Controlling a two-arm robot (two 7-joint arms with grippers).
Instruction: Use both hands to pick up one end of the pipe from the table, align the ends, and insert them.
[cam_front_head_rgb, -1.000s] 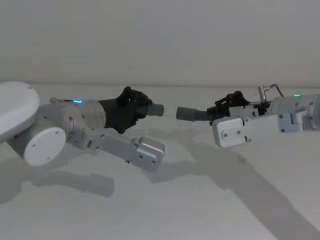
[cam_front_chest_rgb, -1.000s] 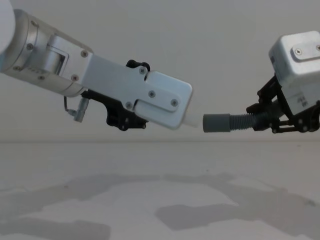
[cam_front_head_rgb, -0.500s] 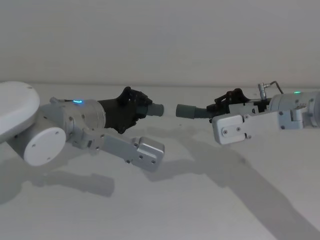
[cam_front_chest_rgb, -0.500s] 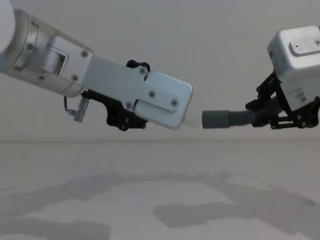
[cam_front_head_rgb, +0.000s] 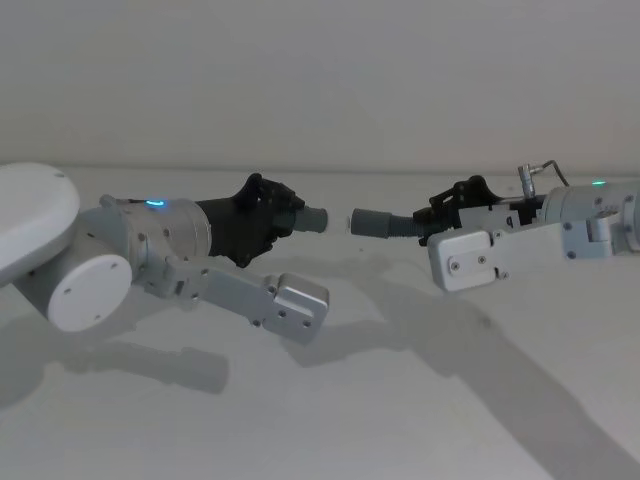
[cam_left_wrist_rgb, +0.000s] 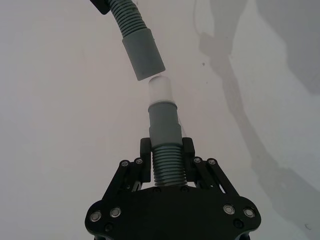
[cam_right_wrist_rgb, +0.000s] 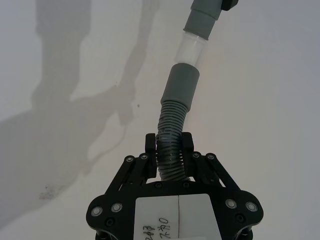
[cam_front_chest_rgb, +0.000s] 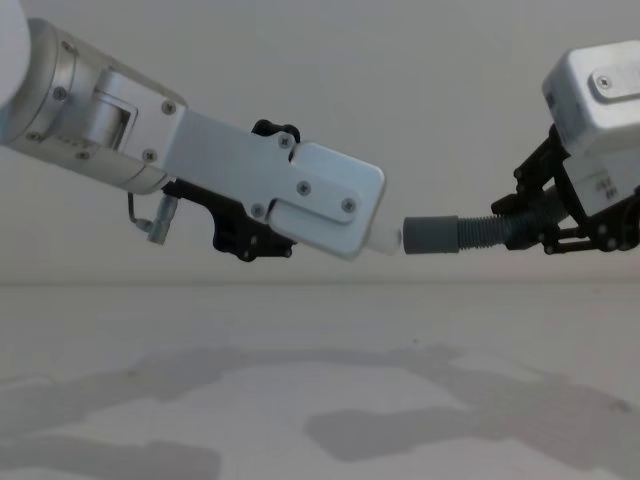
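Holding both hose pieces aloft over the table (cam_front_head_rgb: 330, 420), left hand (cam_left_wrist_rgb: 167, 159) pinching its ribbed hose (cam_left_wrist_rgb: 167, 167), right hand (cam_right_wrist_rgb: 170, 149) pinching the other (cam_right_wrist_rgb: 171, 137); cuff (cam_right_wrist_rgb: 181, 86) sits tilted just short of translucent spigot (cam_left_wrist_rgb: 160, 89), so square axes before pushing.

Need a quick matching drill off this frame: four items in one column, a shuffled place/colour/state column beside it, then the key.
Items
1. left gripper
2. right gripper
3. pale tip on the left hose piece
4. table

States
A. matte white, carrying arm shadows
B. shut on the ribbed hose piece whose grey cuff has an open mouth
C. whitish, sitting just at the other cuff's mouth, not clearly inside
D. shut on the hose piece that ends in the pale tip

Pairs: 1-D, 2-B, 3-C, 4-A
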